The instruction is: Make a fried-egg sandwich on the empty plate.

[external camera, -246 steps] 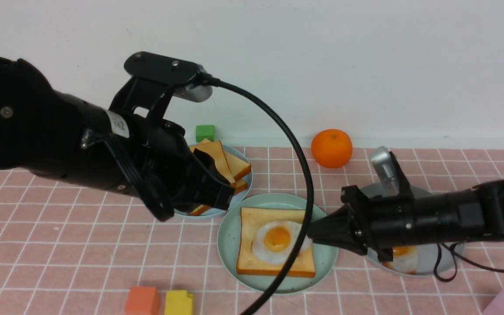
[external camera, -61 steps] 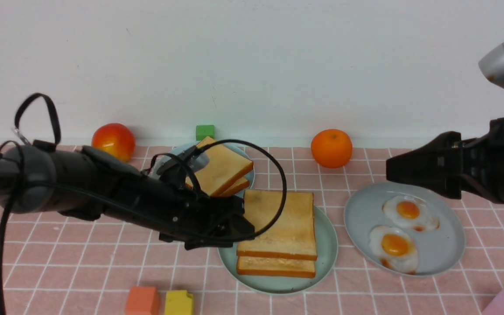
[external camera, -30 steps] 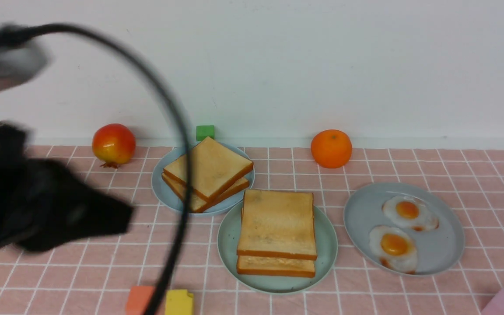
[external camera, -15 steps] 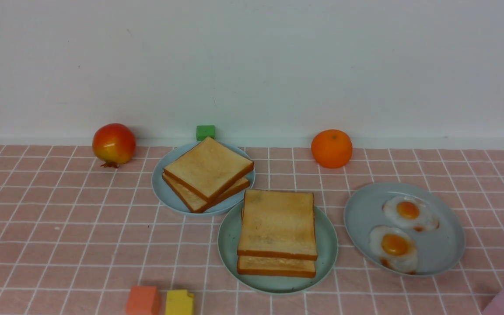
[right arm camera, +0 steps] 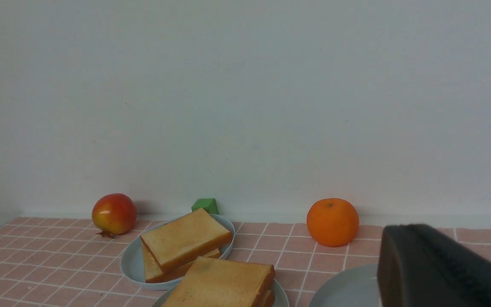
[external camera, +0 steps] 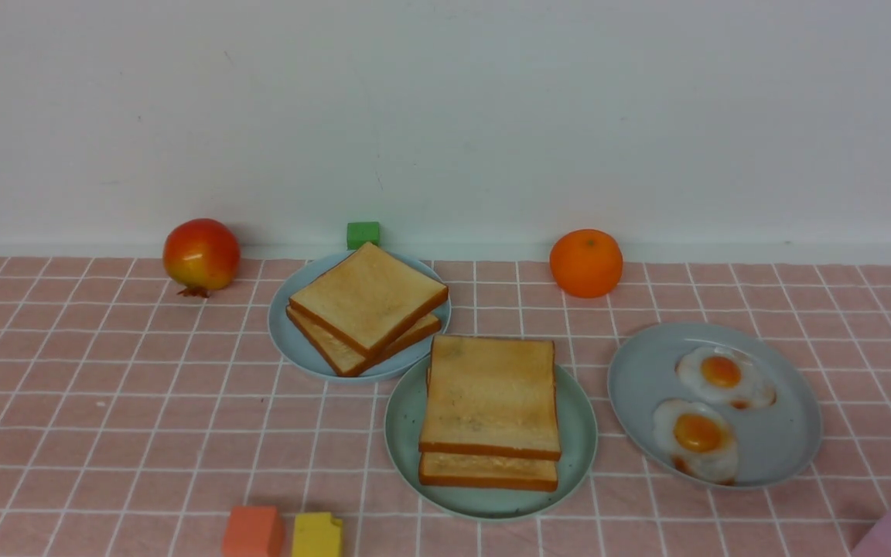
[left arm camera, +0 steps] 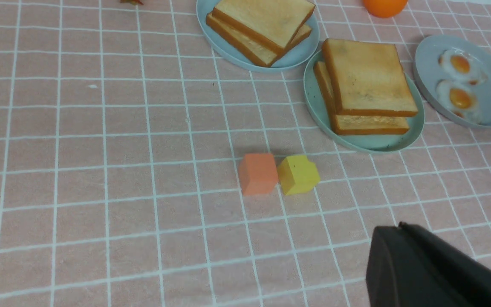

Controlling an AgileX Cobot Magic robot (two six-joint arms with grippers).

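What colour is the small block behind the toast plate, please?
Green block, clearest in the front view.

L end effector (left arm camera: 433, 268): matte black, rounded wedge. R end effector (right arm camera: 446, 268): same, fine ribbing.

A staged test tabletop rather than a real kitchen: a pink checked cloth (external camera: 90, 402) against a bare white wall (external camera: 445, 116), with toy blocks (external camera: 283, 534) at lower left among plates (external camera: 793, 418) of fake-looking food.
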